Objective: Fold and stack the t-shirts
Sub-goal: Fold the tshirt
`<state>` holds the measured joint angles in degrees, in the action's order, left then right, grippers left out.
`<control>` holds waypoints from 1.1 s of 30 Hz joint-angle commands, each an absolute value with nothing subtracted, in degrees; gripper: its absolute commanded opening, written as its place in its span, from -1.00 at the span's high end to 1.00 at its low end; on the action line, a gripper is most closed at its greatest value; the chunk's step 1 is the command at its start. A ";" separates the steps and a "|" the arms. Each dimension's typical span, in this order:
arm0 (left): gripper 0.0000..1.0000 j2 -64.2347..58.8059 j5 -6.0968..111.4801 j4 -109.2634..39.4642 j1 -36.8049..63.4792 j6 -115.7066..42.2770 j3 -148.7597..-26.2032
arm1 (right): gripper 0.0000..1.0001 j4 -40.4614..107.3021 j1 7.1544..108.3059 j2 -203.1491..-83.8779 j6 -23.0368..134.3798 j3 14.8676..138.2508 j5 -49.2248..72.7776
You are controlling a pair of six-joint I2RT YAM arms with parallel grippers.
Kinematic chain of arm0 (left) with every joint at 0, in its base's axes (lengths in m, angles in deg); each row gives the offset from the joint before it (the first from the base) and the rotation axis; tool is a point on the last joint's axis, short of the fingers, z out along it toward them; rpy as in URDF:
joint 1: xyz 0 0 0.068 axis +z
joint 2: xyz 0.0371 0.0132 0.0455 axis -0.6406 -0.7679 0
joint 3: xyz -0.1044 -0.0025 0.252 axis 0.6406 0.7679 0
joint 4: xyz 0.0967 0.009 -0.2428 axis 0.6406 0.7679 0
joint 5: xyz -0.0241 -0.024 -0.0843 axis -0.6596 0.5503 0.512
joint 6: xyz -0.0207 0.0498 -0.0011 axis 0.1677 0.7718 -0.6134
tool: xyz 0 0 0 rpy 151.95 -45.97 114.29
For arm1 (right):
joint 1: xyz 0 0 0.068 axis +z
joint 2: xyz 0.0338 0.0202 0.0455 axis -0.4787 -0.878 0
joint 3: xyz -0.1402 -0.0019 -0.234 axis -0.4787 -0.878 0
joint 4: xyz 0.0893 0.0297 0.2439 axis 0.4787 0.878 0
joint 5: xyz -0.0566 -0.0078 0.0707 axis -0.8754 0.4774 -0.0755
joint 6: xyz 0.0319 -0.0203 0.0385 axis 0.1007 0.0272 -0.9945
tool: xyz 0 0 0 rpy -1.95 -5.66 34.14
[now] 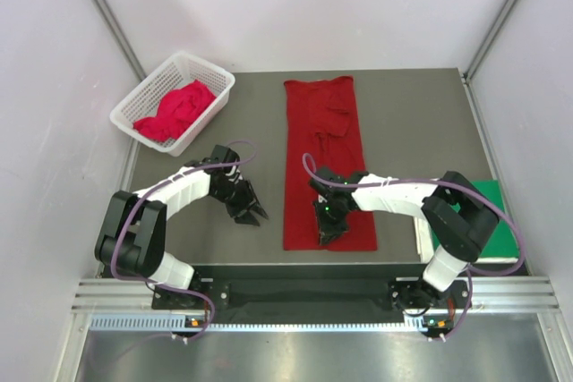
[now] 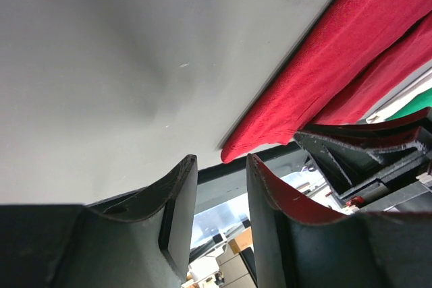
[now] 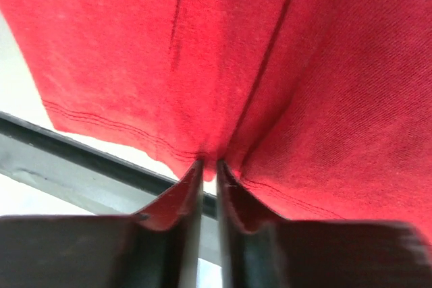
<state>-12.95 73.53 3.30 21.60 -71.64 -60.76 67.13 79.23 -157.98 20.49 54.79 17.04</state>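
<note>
Top external: 1 dark red t-shirt (image 1: 322, 145) lies mid-table as a long strip. Right gripper (image 1: 324, 237) is clenched on its near hem; left gripper (image 1: 253, 215) is released, empty, just left. Judged mid-fold. Green t-shirt (image 1: 492, 189) lies flat near right; pinkish t-shirt (image 1: 175, 112) lies unfolded in the far-left basket (image 1: 134, 106).

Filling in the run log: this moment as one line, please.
red t-shirt: folded into long strip | right gripper: shut on its near hem | left gripper: open, empty, left of it

No legible text or labels
</note>
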 commanded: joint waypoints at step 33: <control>-0.04 -9.14 78.88 -2.55 21.20 -70.93 -58.30 | 0.98 75.10 80.20 -154.63 23.90 57.44 12.48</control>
<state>-12.23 75.48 1.27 21.49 -71.48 -59.45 73.97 79.23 -156.19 23.48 56.23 13.15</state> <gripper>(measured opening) 0.514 0.007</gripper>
